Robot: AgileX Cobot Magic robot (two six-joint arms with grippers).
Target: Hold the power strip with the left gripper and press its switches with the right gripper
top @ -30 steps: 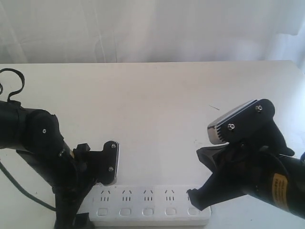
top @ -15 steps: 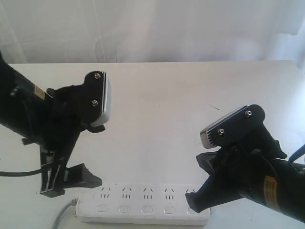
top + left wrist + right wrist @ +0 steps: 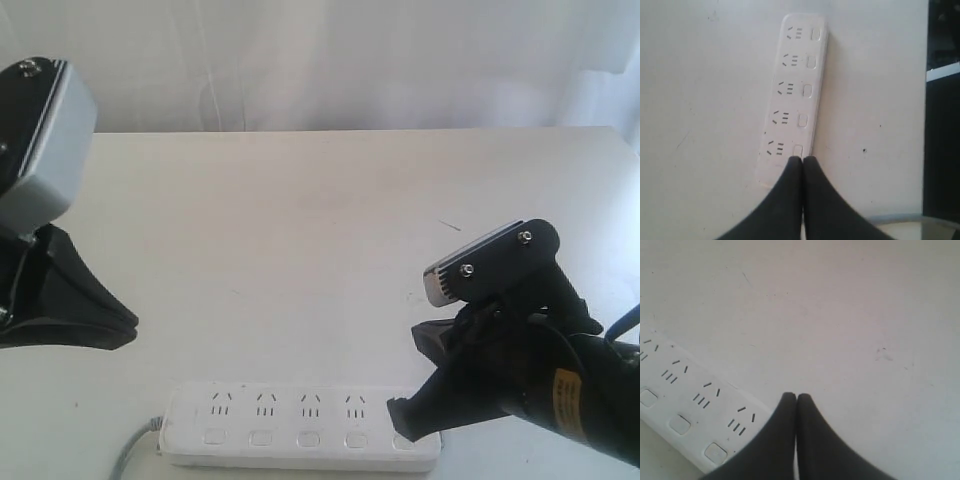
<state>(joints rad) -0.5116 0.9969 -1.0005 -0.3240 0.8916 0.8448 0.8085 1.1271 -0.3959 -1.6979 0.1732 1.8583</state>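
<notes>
The white power strip point(image 3: 300, 425) lies flat along the table's near edge, its grey cord point(image 3: 133, 452) leaving at the left end. A row of switches point(image 3: 262, 438) runs below the sockets. My left gripper point(image 3: 122, 326) hangs high at the far left, shut and empty, away from the strip. In the left wrist view the left gripper point(image 3: 802, 159) points at the strip point(image 3: 796, 75) and its end switch point(image 3: 798, 150). My right gripper point(image 3: 402, 416) is shut over the strip's right end, hiding the fifth socket. In the right wrist view its tips point(image 3: 796, 396) sit beside the strip point(image 3: 685, 390).
The white table point(image 3: 330, 220) stretches back to a white curtain point(image 3: 320, 60). A small dark scratch point(image 3: 450, 226) marks the tabletop right of centre. Past the table's edge the left wrist view shows a dark drop-off point(image 3: 942, 125).
My left gripper has moved away from the strip's left end and risen up and to the left. The strip's left end and cord now show. The right gripper has hardly moved.
</notes>
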